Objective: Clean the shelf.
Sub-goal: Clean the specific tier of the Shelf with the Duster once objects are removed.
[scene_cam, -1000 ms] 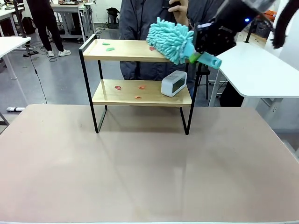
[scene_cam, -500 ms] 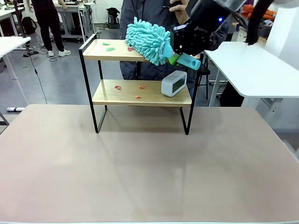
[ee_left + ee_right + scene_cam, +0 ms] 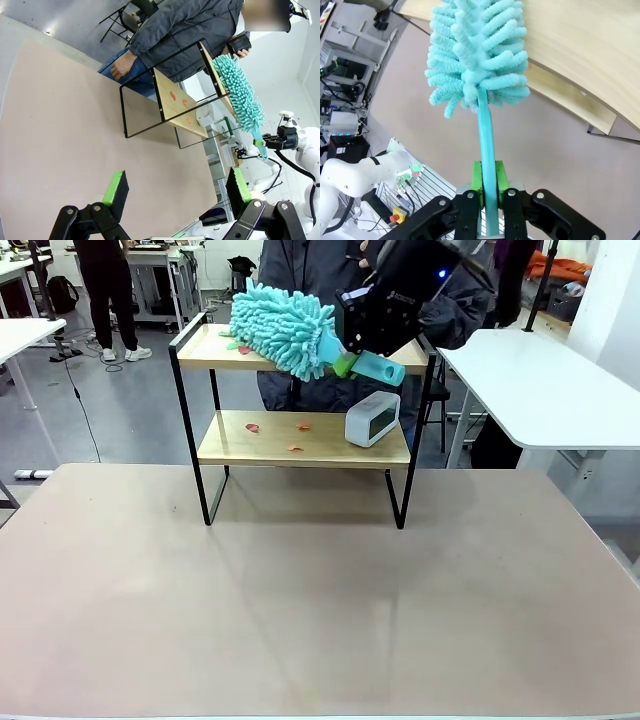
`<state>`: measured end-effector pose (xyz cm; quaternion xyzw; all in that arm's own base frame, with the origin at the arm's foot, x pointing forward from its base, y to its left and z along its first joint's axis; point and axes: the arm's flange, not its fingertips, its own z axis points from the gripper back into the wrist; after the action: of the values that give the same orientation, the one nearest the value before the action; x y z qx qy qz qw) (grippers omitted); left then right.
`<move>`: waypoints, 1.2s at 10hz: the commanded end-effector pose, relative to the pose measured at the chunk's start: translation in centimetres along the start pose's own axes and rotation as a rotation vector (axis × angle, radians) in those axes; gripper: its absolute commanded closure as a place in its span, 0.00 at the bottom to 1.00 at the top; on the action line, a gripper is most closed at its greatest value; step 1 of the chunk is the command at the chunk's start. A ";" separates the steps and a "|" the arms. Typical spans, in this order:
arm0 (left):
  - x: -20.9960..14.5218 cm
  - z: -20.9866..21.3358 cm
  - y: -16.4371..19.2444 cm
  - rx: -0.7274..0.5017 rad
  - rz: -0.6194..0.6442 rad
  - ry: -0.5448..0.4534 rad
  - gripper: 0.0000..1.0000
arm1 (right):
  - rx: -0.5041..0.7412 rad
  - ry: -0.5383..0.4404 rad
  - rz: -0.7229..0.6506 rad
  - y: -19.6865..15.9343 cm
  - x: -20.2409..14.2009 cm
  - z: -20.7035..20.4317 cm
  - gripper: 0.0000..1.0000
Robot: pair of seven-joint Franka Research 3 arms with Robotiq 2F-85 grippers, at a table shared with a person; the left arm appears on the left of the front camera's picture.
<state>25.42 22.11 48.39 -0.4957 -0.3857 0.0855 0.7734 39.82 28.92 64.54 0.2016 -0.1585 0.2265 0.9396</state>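
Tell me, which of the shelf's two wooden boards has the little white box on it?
The lower board: the white box stands at its right end, with red scraps to its left. The upper board has the turquoise duster over it instead.

There's the shelf (image 3: 300,457) at twelve o'clock on the bench (image 3: 300,610), person (image 3: 300,275) behind it, duster (image 3: 280,328) across the top board (image 3: 210,350) with the right tool (image 3: 347,337) on its handle at three o'clock, small box (image 3: 372,419) on the lower board (image 3: 228,443), scraps (image 3: 252,427) at its nine.
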 end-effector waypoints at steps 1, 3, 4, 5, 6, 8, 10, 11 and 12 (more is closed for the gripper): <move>0.1 -0.1 0.0 -0.021 -0.023 -0.015 0.00 | 0.024 0.035 0.056 0.6 0.7 -0.6 0.87; 0.1 -0.1 0.0 -0.021 -0.023 -0.015 0.00 | 0.065 0.073 0.101 1.2 1.4 -0.9 0.87; 0.1 -0.1 0.0 -0.021 -0.023 -0.015 0.00 | 0.113 0.111 0.151 1.3 1.7 -0.7 0.87; 0.1 -0.1 0.0 -0.021 -0.023 -0.015 0.00 | 0.164 0.156 0.223 1.2 1.8 -0.1 0.87; 0.1 -0.1 0.0 -0.021 -0.023 -0.015 0.00 | 0.245 0.210 0.267 1.2 1.5 0.6 0.87; 0.1 -0.1 0.0 -0.021 -0.023 -0.015 0.00 | 0.278 0.220 0.258 0.4 0.6 2.0 0.87; 0.1 -0.1 0.0 -0.021 -0.023 -0.015 0.00 | 0.284 0.205 0.223 -0.8 0.2 2.9 0.87; 0.1 -0.1 0.0 -0.021 -0.023 -0.015 0.00 | 0.292 0.201 0.220 -1.1 -0.1 3.1 0.87; 0.1 -0.1 0.0 -0.021 -0.023 -0.015 0.00 | 0.295 0.192 0.214 -1.3 -0.2 3.3 0.87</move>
<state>25.42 22.11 48.41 -0.4958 -0.3858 0.0852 0.7734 40.29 26.70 67.00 0.2781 -0.0502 0.3619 0.8884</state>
